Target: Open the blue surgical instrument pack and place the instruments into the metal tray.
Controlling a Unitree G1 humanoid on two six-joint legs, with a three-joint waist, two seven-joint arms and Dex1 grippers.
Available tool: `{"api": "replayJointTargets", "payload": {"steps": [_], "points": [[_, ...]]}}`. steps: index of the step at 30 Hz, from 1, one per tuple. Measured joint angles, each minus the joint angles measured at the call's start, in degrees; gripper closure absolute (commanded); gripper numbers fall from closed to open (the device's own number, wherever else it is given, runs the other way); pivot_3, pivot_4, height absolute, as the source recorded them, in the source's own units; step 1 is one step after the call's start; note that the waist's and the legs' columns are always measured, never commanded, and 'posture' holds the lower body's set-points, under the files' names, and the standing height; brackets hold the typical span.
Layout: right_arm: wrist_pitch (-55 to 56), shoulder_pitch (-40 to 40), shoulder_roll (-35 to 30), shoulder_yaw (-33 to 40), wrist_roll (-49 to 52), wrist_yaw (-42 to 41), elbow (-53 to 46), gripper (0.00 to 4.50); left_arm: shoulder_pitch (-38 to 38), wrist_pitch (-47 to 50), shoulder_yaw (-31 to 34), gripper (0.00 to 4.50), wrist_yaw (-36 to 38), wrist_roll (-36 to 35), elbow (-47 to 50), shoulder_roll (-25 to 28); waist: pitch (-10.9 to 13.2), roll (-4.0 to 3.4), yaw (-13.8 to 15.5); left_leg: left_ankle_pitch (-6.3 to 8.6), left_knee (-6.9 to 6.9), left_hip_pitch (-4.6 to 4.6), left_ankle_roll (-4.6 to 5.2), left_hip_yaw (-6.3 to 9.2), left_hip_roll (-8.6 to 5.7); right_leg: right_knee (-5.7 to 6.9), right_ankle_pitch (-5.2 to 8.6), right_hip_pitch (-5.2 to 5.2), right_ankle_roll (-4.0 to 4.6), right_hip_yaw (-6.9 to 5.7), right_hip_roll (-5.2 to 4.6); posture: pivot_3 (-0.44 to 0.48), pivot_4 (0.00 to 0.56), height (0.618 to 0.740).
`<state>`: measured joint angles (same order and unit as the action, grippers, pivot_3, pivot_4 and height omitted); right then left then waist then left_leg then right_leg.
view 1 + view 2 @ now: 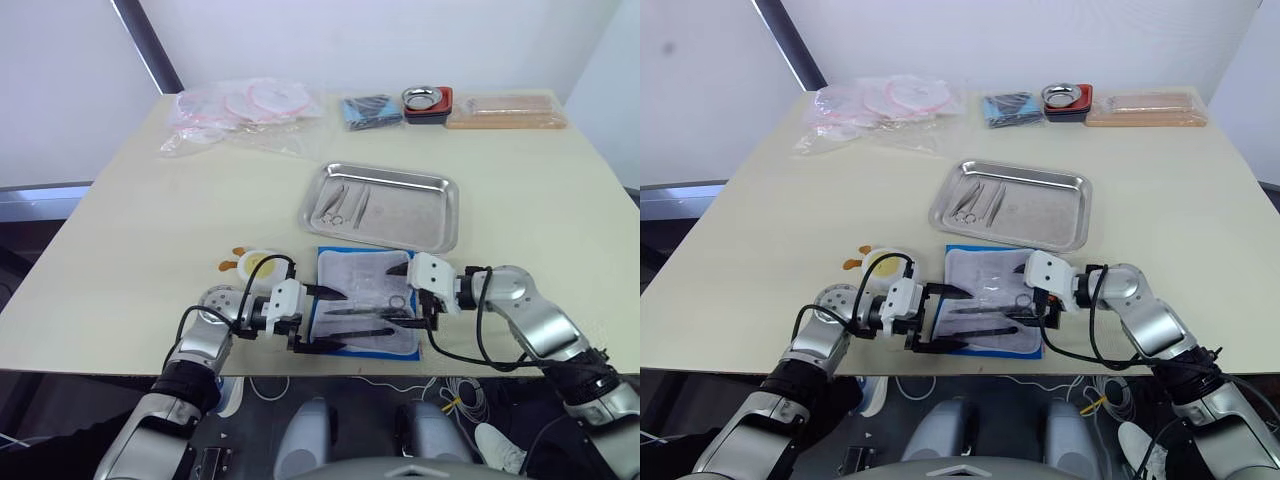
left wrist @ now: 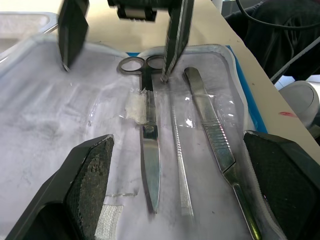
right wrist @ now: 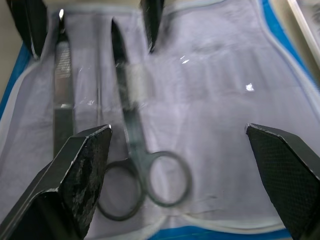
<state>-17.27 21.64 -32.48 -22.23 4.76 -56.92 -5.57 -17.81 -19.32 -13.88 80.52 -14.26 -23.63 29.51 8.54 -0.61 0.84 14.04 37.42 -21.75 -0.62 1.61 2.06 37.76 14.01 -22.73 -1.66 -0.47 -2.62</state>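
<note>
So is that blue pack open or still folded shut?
Open: the blue pack lies spread flat, its pale lining up, with scissors and tweezers exposed.

Both eye views look forward and down from the tabletop's (image 1: pixel 150 230) near edge. Each wrist view sits close over the opened blue surgical instrument pack (image 1: pixel 992 300), probably facing the other across it.

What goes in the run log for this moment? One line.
pack: open | scissors, forceps: on lining | tray: some instruments | left gripper, right gripper: open
</note>
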Motion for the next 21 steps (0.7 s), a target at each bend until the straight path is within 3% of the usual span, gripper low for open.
{"api": "replayJointTargets", "payload": {"steps": [2,5,7,10,11,12,13,21], "points": [[-0.5,0.6,0.0,-0.5,-0.9,-0.1,0.0,0.0,0.0,-0.1,0.0,0.13,-0.1,0.0,-0.1,0.0,0.0,0.03,0.0,0.0,0.0,0.01,0.0,0.0,0.0,0.0,0.0,0.0,0.0,0.0,0.0,0.0,0.15,0.74],[-3.4,2.1,-0.1,-1.7,-1.2,-1.1,0.0,0.8,0.0,0.0,0.0,0.0,-0.2,0.0,-0.3,0.0,-0.2,0.04,-0.1,0.0,0.0,0.01,0.0,0.01,0.01,0.0,0.0,0.0,0.0,0.0,0.01,0.0,0.15,0.74],[-4.3,2.6,-0.2,-2.4,-1.4,-2.0,-0.2,1.96,0.0,0.0,0.0,0.0,-0.3,0.0,-0.4,0.0,-0.3,0.09,0.0,0.0,-0.01,0.02,0.0,0.04,0.01,-0.01,0.01,-0.01,0.01,-0.03,0.01,0.0,0.15,0.74],[-4.8,3.0,-0.5,-3.6,-1.4,-4.0,-0.6,3.29,-0.1,0.0,0.0,0.0,-0.3,0.0,-0.5,0.0,-0.3,0.1,-0.1,0.0,-0.01,0.03,0.0,0.04,0.01,-0.02,0.01,-0.02,0.01,-0.02,0.01,0.0,0.15,0.74],[-4.8,3.0,-0.6,-3.7,-1.4,-4.1,-0.6,3.44,-0.1,0.0,0.0,0.0,-0.3,0.0,-0.6,0.0,-0.3,0.11,-0.1,0.0,-0.01,0.04,0.0,0.04,0.01,-0.02,0.01,-0.02,0.01,-0.02,0.01,0.0,0.15,0.74],[-4.9,3.1,-0.7,-4.2,-1.4,-5.0,-0.9,4.23,-0.1,0.0,0.0,0.0,-0.3,0.0,-0.7,0.0,-0.4,0.14,-0.1,0.0,-0.01,0.05,0.0,0.04,0.02,-0.02,0.01,-0.02,0.01,-0.02,0.01,0.0,0.15,0.74],[-4.9,3.1,-0.8,-4.2,-1.4,-5.1,-1.0,4.43,-0.1,0.0,0.0,0.0,-0.4,0.0,-0.7,0.0,-0.4,0.14,-0.1,0.0,-0.01,0.06,0.0,0.05,0.02,-0.02,0.01,-0.02,0.0,-0.02,0.01,0.0,0.15,0.74],[-7.5,3.5,-0.9,-4.5,-1.5,-5.4,-2.1,4.43,0.0,0.1,-0.1,0.0,-0.6,0.0,-0.7,0.0,-0.4,0.15,-0.1,0.0,-0.03,0.05,-0.01,0.07,0.02,-0.06,0.01,-0.02,0.0,-0.03,0.0,0.0,0.15,0.74]]}}
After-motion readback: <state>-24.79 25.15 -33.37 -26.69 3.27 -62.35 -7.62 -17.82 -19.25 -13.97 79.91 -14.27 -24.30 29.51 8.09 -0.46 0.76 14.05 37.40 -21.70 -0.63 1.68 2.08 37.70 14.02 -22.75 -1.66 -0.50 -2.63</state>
